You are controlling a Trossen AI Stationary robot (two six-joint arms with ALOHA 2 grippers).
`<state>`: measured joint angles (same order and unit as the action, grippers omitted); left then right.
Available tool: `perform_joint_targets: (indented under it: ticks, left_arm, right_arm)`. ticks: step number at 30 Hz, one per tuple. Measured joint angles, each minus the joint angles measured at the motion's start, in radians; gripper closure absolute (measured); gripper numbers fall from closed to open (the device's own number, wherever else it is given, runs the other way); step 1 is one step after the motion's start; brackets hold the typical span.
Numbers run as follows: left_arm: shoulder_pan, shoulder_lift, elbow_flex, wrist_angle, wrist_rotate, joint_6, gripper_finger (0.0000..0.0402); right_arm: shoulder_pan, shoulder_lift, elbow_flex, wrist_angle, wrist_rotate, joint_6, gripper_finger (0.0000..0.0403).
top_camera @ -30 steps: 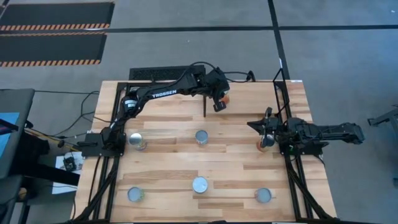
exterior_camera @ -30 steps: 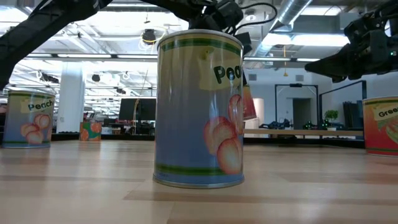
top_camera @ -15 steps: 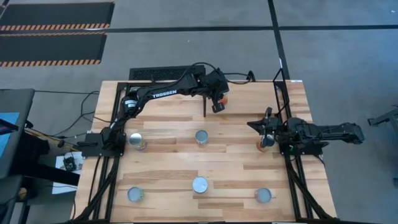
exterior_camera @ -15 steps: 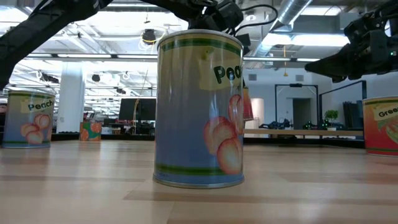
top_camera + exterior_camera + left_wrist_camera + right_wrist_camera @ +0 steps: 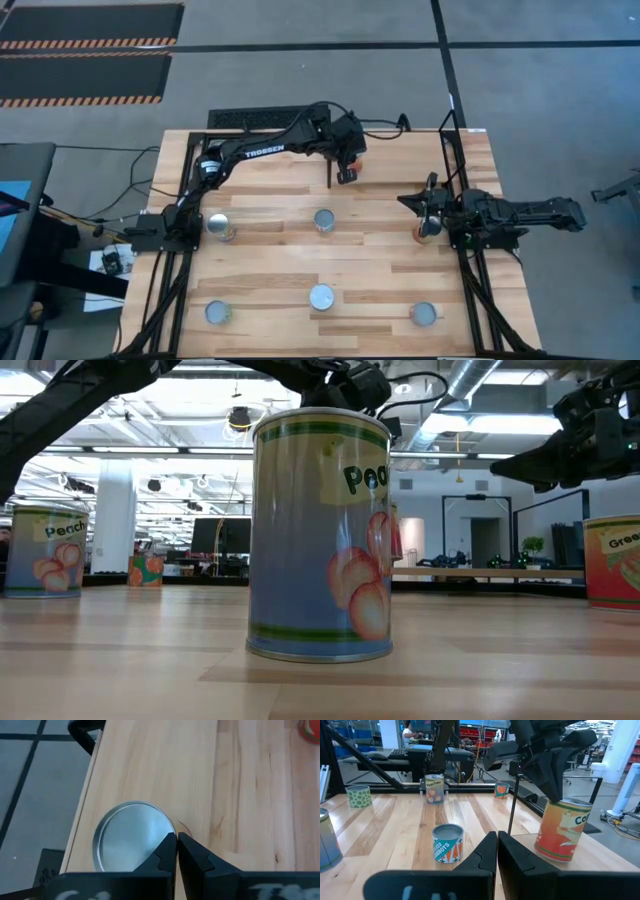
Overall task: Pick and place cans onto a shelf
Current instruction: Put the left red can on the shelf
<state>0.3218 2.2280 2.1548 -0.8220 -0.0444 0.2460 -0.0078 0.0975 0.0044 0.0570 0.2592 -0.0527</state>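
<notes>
My left gripper (image 5: pixel 345 175) reaches over the far middle of the light-wood plank panel (image 5: pixel 270 265), the shelf, which is edged by black bars. It is shut at the top of an orange-labelled can (image 5: pixel 355 161), seen from the side in the right wrist view (image 5: pixel 565 832) and from above in the left wrist view (image 5: pixel 130 837). My right gripper (image 5: pixel 428 212) is shut and empty. It hovers at the panel's right side, over another orange can (image 5: pixel 424 233) that stands on its base. My left gripper meets the orange can at the rim of its silver top (image 5: pixel 169 831), on the rim's near side. The fingers (image 5: pixel 167 851) come from above, pointing down, and hide the exact contact. The can hangs below them, slightly tilted, clear of the wood (image 5: pixel 394 538).
Several more cans stand on the panel: at left middle (image 5: pixel 218 228), centre (image 5: pixel 323 218), and along the near side (image 5: pixel 215 313), (image 5: pixel 320 297), (image 5: pixel 425 313). A thin black rod (image 5: pixel 330 170) stands just left of the held can. A black grille (image 5: pixel 260 118) lies beyond the far edge.
My left gripper has gone a little toward the table's left edge, carrying the orange can with it. The can stays clear of the wood. My right gripper has kept still.
</notes>
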Motion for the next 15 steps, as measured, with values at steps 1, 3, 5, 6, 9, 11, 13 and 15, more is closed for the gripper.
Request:
perform_joint_targets:
  ticks: [1,3,5,6,9,11,13,15]
  left_arm:
    - [0.0,0.0,0.0,0.001,0.002,0.004,0.0401]
    - [0.0,0.0,0.0,0.006,0.008,0.007,0.0401]
    - [0.0,0.0,0.0,0.008,0.013,0.008,0.0401]
    - [0.0,0.0,0.0,0.006,0.013,0.008,0.0401]
    - [0.0,0.008,0.001,0.005,0.012,0.023,0.0401]
    - [0.0,0.023,0.002,0.015,0.013,0.027,0.0401]
    - [0.0,0.044,0.001,0.007,0.005,0.027,0.0401]
    - [0.001,0.066,0.001,0.009,0.002,0.029,0.0401]
  right_arm:
    - [0.0,0.0,0.0,0.0,0.0,0.0,0.0365]
    - [0.0,0.0,0.0,0.0,0.0,0.0,0.0365]
    - [0.0,0.0,0.0,0.0,0.0,0.0,0.0365]
    - [0.0,0.0,0.0,0.0,0.0,0.0,0.0365]
    - [0.0,0.0,0.0,0.0,0.0,0.0,0.0365]
    - [0.0,0.0,0.0,0.0,0.0,0.0,0.0365]
    - [0.0,0.0,0.0,0.0,0.001,0.0,0.0365]
    - [0.0,0.0,0.0,0.0,0.0,0.0,0.0365]
